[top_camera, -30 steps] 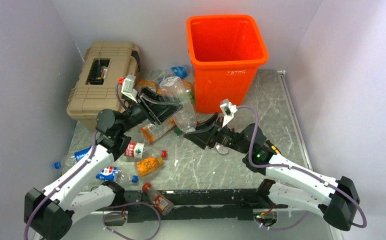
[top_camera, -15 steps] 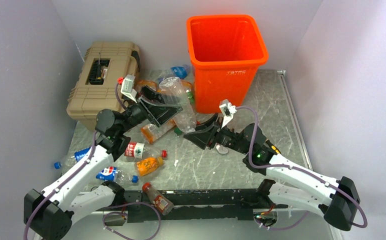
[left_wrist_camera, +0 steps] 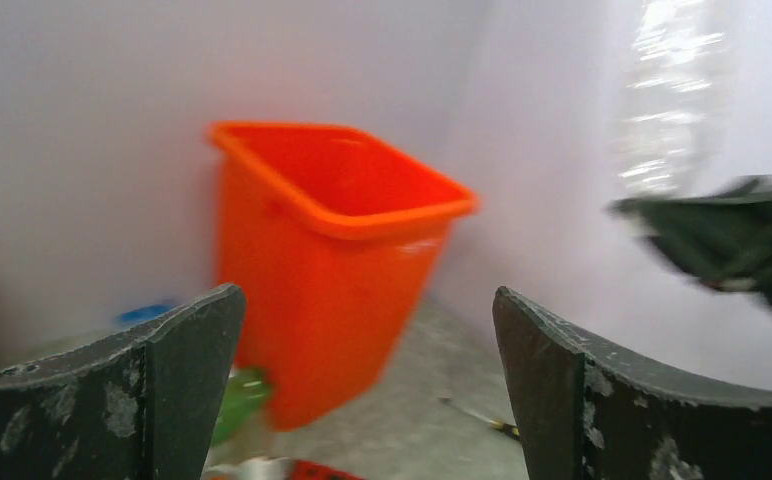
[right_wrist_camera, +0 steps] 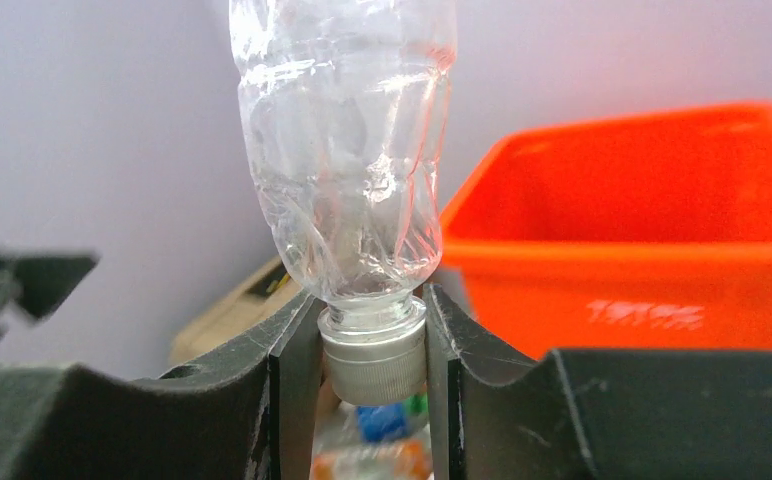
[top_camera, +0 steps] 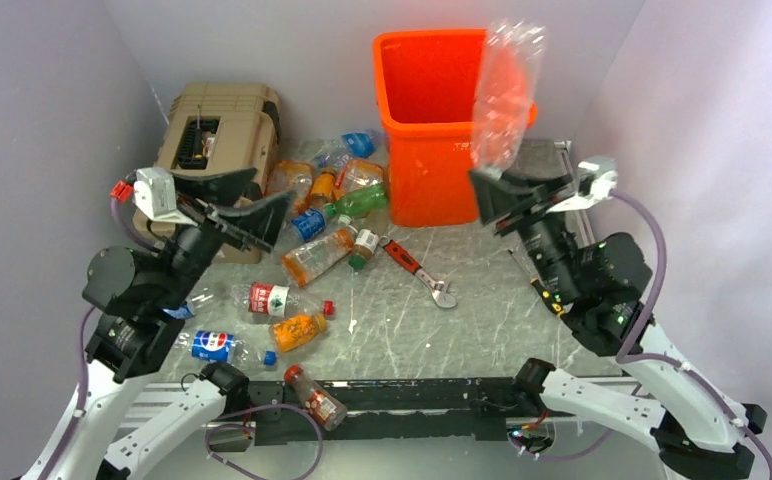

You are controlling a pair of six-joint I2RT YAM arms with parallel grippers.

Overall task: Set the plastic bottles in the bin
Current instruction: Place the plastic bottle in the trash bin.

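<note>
near the arm bases, loose plastic bottles (top_camera: 272, 298) lie on their sides across the grey veined bench (top_camera: 402, 330), thin-walled and glossy, some flattened, with a red-handled wrench (top_camera: 417, 272) just beyond them. the left claw (left_wrist_camera: 365, 300) hangs wide open and empty above that scatter, probably freed for another pick. the right claw (right_wrist_camera: 372, 335) is pinched on the ribbed silver cap (right_wrist_camera: 374, 365) of a crushed clear bottle (right_wrist_camera: 347, 150), its stiffest part, so the crinkled body stands upright above the fingers. the bottle is raised high near the orange bin (top_camera: 432, 110), which is smooth rigid plastic with a rolled lip. i judge it short of the opening. a tan ribbed toolbox (top_camera: 212, 130) sits far left.
</note>
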